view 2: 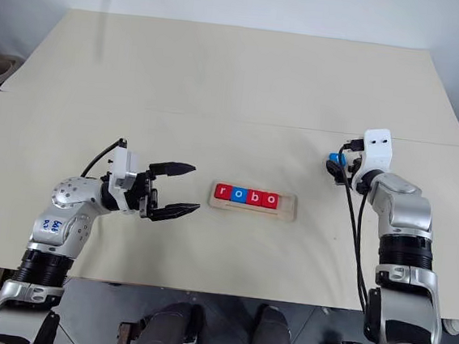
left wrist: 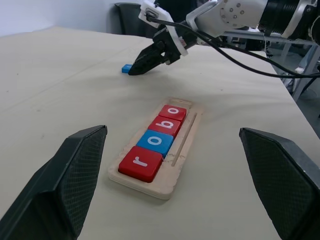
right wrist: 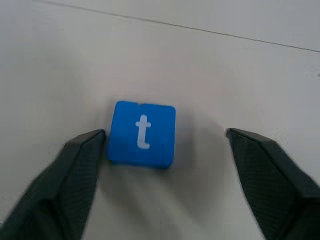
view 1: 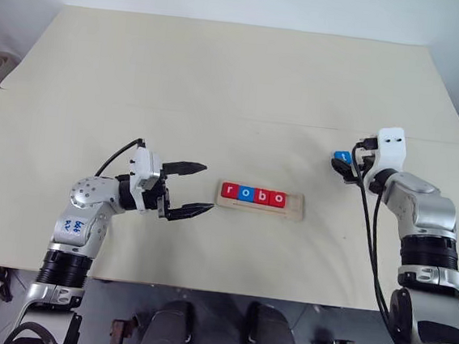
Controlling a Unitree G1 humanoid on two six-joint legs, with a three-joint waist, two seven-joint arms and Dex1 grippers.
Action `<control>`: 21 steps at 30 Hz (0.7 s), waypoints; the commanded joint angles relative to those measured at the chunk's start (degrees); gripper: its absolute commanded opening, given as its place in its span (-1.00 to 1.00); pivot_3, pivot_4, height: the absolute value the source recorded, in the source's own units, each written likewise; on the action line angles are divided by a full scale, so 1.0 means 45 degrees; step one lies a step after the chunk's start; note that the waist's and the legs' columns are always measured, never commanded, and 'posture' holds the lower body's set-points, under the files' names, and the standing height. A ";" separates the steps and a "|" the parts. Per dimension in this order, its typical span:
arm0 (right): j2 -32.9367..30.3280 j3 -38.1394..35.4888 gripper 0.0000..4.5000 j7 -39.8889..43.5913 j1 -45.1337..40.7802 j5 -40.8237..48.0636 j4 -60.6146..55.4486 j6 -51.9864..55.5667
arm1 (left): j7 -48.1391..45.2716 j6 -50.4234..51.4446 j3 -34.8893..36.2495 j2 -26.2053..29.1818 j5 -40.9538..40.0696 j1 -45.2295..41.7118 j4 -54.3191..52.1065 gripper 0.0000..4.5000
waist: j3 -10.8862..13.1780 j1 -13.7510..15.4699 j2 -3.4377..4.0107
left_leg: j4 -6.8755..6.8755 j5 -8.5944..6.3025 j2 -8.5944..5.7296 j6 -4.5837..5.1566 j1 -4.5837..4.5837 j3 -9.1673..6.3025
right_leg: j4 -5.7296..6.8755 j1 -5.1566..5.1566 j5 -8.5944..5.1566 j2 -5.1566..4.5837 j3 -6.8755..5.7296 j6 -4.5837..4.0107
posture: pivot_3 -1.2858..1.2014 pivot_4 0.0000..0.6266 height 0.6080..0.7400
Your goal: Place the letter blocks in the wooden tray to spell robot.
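Four letter blocks occupy the wooden tray (view 1: 294, 212) near the middle of the table (view 1: 223, 74): a red "r" block (view 1: 229, 191), a blue "o" block (view 1: 245, 194), a red "b" block (view 1: 261, 196) and a red "o" block (view 1: 276, 198), set side by side and touching. The slot at the tray's right end holds no block. The blue "t" block (right wrist: 142, 133) lies flat on the table, well apart from the tray on its right side. The right gripper (right wrist: 165, 145) straddles this block with its jaws spread wide; one finger (right wrist: 80, 165) appears to touch the block's edge, though contact cannot be confirmed. The left gripper (view 1: 192, 189) hovers just beside the tray's left end, jaws wide and holding nothing.
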 commanded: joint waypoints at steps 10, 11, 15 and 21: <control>-0.0459 -0.0612 -0.35 0.0507 0.2164 0.1001 -0.5082 0.1842 | 0.0007 0.0125 0.0007 0.0084 -0.0172 0.0026 -0.0665 1.00 | 0.0000 0.0071 0.0000 | 0.0000 0.0000 0.0000 0.0000 -0.0003 -0.0005 | -0.0004 0.0000 0.0000 -0.0001 0.0000 0.0000 | 0.03 -0.52 1.00; -0.0566 -0.0728 -0.35 0.0482 0.2625 0.1178 -0.6075 0.2431 | -0.0068 0.0161 -0.0006 0.0106 -0.0187 -0.0012 -0.0606 1.00 | 0.0000 0.0078 0.0000 | -0.0005 0.0000 -0.0001 0.0000 -0.0009 -0.0006 | -0.0009 -0.0003 0.0000 -0.0002 -0.0001 0.0000 | 0.03 -0.52 1.00; -0.0727 -0.1291 -0.35 0.0218 0.4850 0.1910 -0.9901 0.4762 | -0.0330 0.0291 -0.0009 0.0146 -0.0224 -0.0156 -0.0294 1.00 | 0.0000 0.0086 0.0000 | -0.0003 -0.0001 -0.0001 0.0001 -0.0011 -0.0009 | -0.0009 -0.0004 0.0000 -0.0001 -0.0002 0.0000 | 0.03 -0.52 1.00; 0.1090 -0.2195 -0.35 -0.1264 0.7630 0.2566 -1.3934 0.7201 | -0.0825 0.0513 -0.0141 0.0163 -0.0232 -0.0650 0.0144 1.00 | 0.0000 0.0102 -0.0001 | -0.0004 -0.0004 -0.0003 0.0003 -0.0010 -0.0015 | -0.0008 -0.0003 0.0000 -0.0002 -0.0001 0.0000 | 0.03 -0.52 1.00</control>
